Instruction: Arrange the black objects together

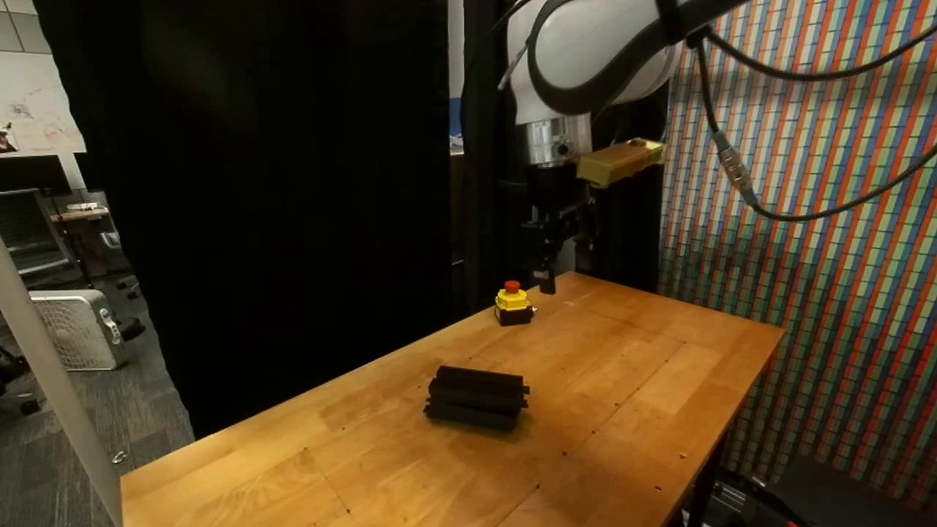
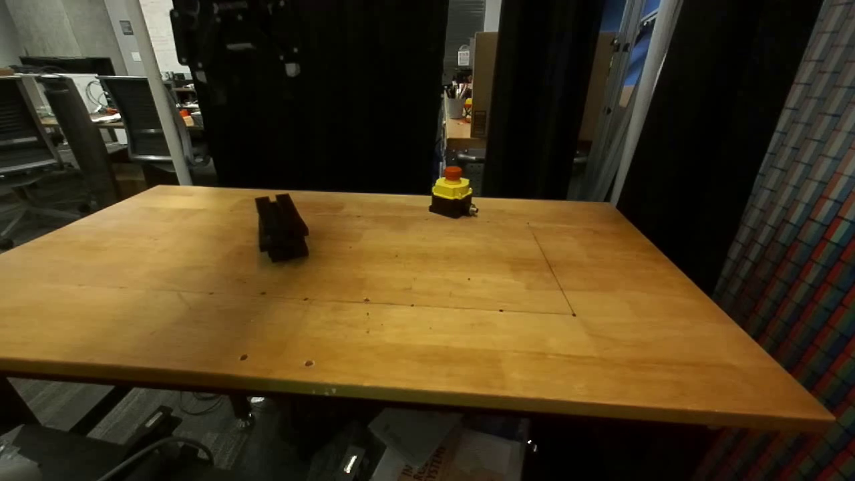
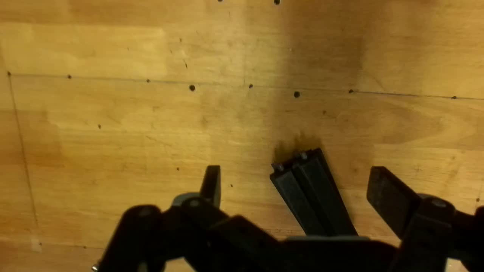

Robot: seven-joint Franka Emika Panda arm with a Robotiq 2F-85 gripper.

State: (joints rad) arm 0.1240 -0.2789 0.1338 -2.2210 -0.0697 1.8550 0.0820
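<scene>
We judge the gathering to be nearly finished. The flat, matte black rectangular bars [image 1: 476, 399] lie in a single bundle on the light brown wooden bench [image 1: 622, 380], layered and touching one another; every such bar we can make out belongs to that bundle. In an exterior view they sit at about seven o'clock from the squat yellow housing with a round red button and a black base [image 1: 514, 301], well apart from it. We take that item to lie outside the job, despite its dark base.

The black two-fingered hand [image 3: 295, 170] is spread wide and grips nothing; in both exterior views it is raised off the bench, apart from the bars. The wrist view puts the bundle at four o'clock from its centre, with two bars side by side on top, pointing towards eleven o'clock.

What seems left is tidying, if the task wants any: in an exterior view a gap shows between two bar ends [image 2: 284, 198] on the bundle's twelve o'clock side. Black on black, the lower layer blurs, so we cannot count the bars. If all are in, we would only need to withdraw the hand.
</scene>
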